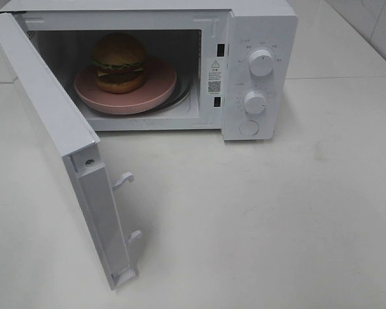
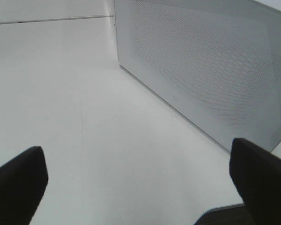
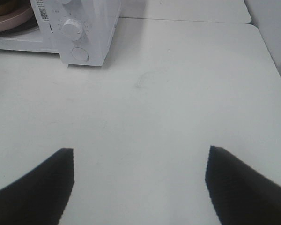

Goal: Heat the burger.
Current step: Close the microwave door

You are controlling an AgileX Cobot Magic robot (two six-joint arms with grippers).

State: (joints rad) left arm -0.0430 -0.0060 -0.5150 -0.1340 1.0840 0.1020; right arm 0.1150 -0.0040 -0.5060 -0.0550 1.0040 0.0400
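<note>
Burger [image 1: 119, 62] sits on the pink plate [image 1: 157, 91] inside the microwave [image 1: 260, 29], well ahead of both arms. The door [image 1: 45, 109] is swung open. Left fingers [image 2: 18, 183] are spread wide, holding nothing, with the door's mesh face close ahead. Right fingers [image 3: 33, 187] are wide too, tabletop [image 3: 178, 93] between them and a dial [image 3: 72, 29] farther ahead.

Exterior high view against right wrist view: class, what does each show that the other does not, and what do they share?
Only exterior high: the open door and the burger in full. Only right wrist: the right gripper, jaws apart above the table. Both: the microwave, its lower dial, the plate rim and the table.
</note>
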